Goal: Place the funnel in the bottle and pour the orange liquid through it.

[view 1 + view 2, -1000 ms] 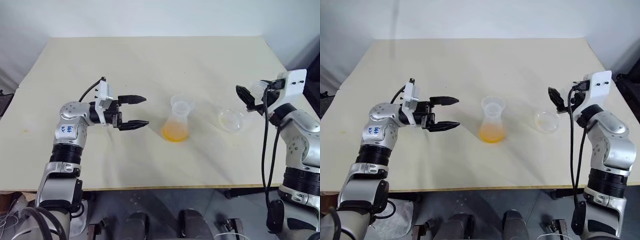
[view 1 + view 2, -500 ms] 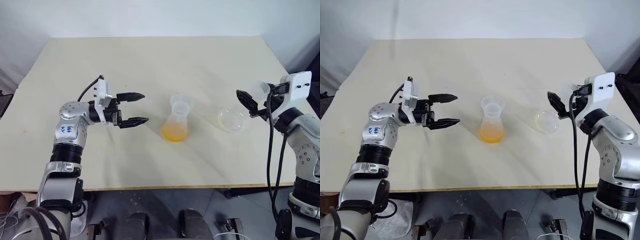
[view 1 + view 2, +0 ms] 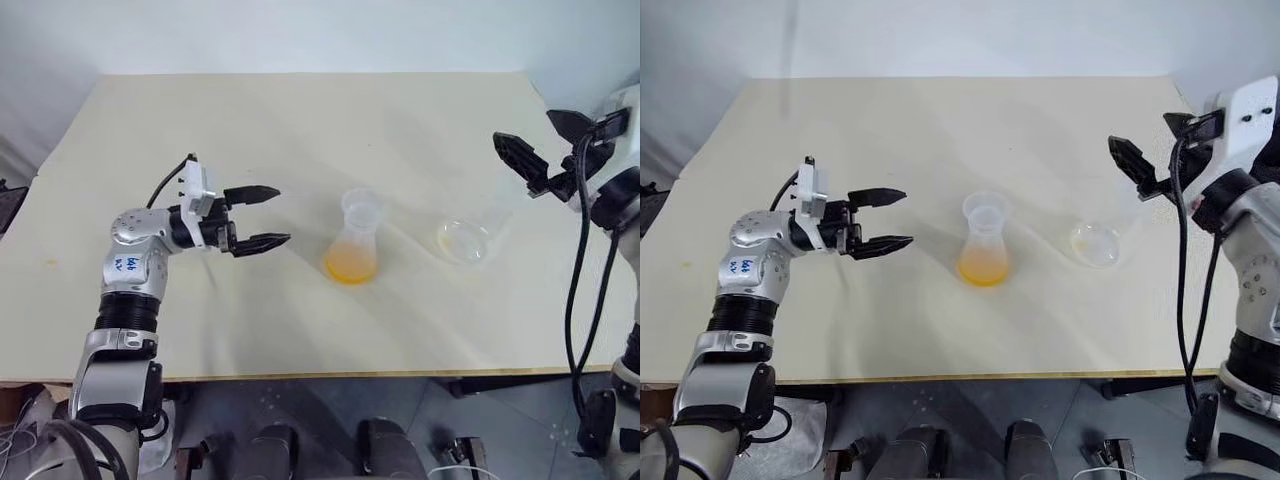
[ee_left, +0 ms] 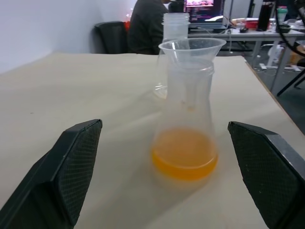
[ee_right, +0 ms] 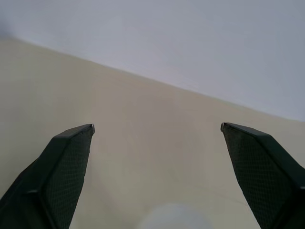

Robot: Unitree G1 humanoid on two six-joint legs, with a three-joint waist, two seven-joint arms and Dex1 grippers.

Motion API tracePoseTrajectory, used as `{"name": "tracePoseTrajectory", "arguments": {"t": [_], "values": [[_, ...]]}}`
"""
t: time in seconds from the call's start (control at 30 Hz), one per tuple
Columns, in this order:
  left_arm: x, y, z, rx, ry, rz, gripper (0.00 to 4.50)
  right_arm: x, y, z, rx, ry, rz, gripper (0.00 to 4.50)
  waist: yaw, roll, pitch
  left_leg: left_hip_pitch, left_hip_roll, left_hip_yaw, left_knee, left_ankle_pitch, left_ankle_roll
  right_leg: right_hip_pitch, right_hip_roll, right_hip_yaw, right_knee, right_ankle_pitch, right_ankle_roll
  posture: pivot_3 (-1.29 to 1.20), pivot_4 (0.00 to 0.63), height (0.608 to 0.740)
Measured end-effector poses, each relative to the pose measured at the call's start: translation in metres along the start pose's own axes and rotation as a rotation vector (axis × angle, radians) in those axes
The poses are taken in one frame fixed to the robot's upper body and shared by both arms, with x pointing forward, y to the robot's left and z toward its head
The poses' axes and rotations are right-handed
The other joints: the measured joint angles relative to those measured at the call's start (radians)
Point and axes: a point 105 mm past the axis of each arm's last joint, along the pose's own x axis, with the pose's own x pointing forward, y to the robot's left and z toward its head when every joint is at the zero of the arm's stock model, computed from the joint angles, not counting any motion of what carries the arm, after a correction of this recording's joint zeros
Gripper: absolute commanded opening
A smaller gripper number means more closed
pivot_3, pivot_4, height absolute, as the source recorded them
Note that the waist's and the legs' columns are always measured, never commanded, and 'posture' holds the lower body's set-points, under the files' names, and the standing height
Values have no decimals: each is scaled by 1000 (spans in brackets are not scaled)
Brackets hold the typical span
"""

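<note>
Funnel (image 3: 362, 208) sits in bottle (image 3: 352, 252) mid-table; left gripper (image 3: 268, 214) and right gripper (image 3: 538, 147) both wide open, empty, well clear.

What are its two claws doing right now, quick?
Left gripper: open, holding nothing, pointing at the bottle.
Right gripper: open, holding nothing, raised above the table.

Table (image 3: 300, 120): we see a pale beige top.
Bottle (image 3: 354, 245): we find it upright mid-table, just ahead of the left gripper (image 3: 268, 216), apart from it, funnel (image 4: 191, 49) seated in its neck.
Orange liquid (image 4: 185, 153): it fills the bottle's base.
Bowl (image 3: 463, 241): a shallow clear dish, below the right gripper (image 3: 545, 150), to the right of the bottle.
</note>
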Motion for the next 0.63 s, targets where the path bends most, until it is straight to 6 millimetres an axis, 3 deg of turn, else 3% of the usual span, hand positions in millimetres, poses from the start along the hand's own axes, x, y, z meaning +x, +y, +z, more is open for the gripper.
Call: {"name": "tracePoseTrajectory", "arguments": {"t": [0.1,0.17,0.33,0.53,0.63], "values": [[-11,-2,-2,-5,13,11,4500,-10,14,-4,-5,27,99,4457,0,0,0,0,-1,1,1,0,0,1,-1,0,-1,0,0,0,150,740],[-14,-7,-4,2,27,-11,4500,-28,24,-12,15,54,188,4457,10,0,0,0,0,0,1,0,1,2,0,0,-2,0,0,0,150,740],[-50,-15,-18,-62,77,47,4500,-83,31,-61,166,149,282,4457,23,0,0,1,-1,3,1,0,2,3,-1,0,-3,0,0,0,150,740],[-67,-26,-24,-99,111,31,4500,-110,22,-94,126,199,309,4457,23,0,0,5,0,3,0,0,2,10,0,0,-11,0,0,0,150,740],[-70,-25,-25,-108,104,48,4500,-107,19,-99,106,192,315,4457,21,0,0,5,1,3,1,1,2,10,1,0,-11,0,0,0,150,740]]}}
